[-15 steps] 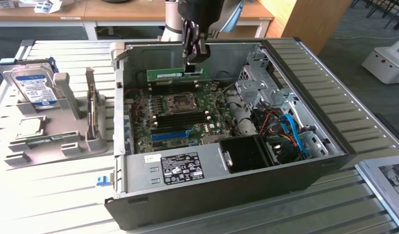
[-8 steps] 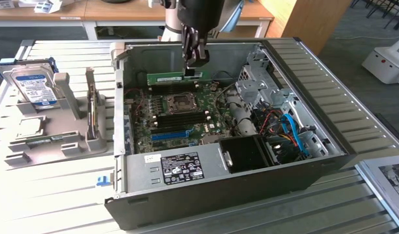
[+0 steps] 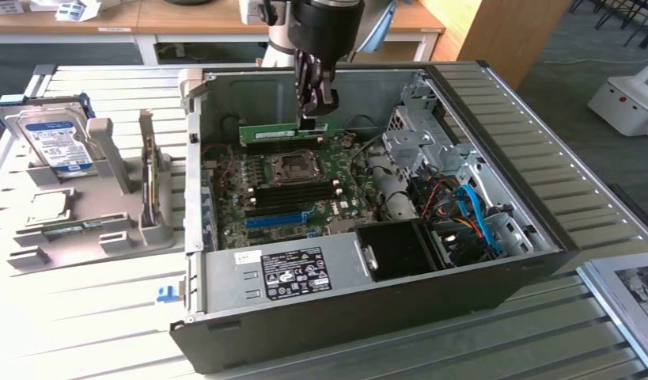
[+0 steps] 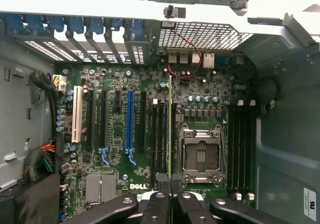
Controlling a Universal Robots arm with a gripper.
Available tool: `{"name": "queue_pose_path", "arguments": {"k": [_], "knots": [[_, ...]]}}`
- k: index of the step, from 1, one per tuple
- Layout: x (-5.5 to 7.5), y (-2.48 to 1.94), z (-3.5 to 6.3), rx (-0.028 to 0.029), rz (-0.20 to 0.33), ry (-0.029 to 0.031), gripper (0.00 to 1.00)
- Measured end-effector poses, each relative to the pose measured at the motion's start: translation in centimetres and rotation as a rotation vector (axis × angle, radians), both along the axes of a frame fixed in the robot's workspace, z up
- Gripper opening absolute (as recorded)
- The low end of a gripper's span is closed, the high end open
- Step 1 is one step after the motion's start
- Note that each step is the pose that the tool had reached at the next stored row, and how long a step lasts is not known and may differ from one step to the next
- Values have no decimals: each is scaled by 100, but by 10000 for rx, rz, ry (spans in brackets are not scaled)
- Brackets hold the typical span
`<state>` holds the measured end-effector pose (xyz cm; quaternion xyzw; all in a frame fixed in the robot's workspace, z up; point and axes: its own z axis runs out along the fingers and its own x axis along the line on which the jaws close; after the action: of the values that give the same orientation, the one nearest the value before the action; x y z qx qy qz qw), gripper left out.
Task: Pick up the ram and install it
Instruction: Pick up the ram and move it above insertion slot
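Our black two-fingered gripper point(image 3: 316, 117) pinches the slim green ram stick point(image 3: 282, 133) above the slots beside the silver CPU socket point(image 3: 294, 165). We judge any tilt off the black memory slots point(image 3: 292, 194) beside it risks jamming.

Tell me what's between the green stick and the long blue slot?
Empty black slots lie side by side between the green stick and the blue slot; the wrist view shows it.
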<state>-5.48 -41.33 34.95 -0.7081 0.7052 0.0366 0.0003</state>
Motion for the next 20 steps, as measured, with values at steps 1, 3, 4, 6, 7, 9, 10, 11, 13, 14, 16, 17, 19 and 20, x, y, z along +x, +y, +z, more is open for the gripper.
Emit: {"name": "queue_pose_path", "arguments": {"k": [1, 3, 4, 6, 7, 9, 10, 11, 13, 14, 16, 17, 19, 20], "knots": [[0, 0, 0, 0, 0, 0, 12], [12, 0, -1, 1, -2, 0, 12], [34, 0, -2, 2, -2, -1, 12], [88, 0, -2, 1, 0, 1, 12], [108, 0, -2, 1, 0, 0, 12], [142, 0, -3, 2, 0, 0, 12], [152, 0, -3, 1, 0, 1, 12], [160, 0, -3, 2, 0, 0, 12], [172, 0, -3, 2, 1, 0, 12], [172, 0, -3, 1, 0, 0, 12], [172, 0, -3, 1, 0, 0, 12], [172, 0, -3, 1, 0, 0, 12], [181, 0, -4, 2, 0, 0, 12], [192, 0, -3, 1, 1, 0, 12]]}}
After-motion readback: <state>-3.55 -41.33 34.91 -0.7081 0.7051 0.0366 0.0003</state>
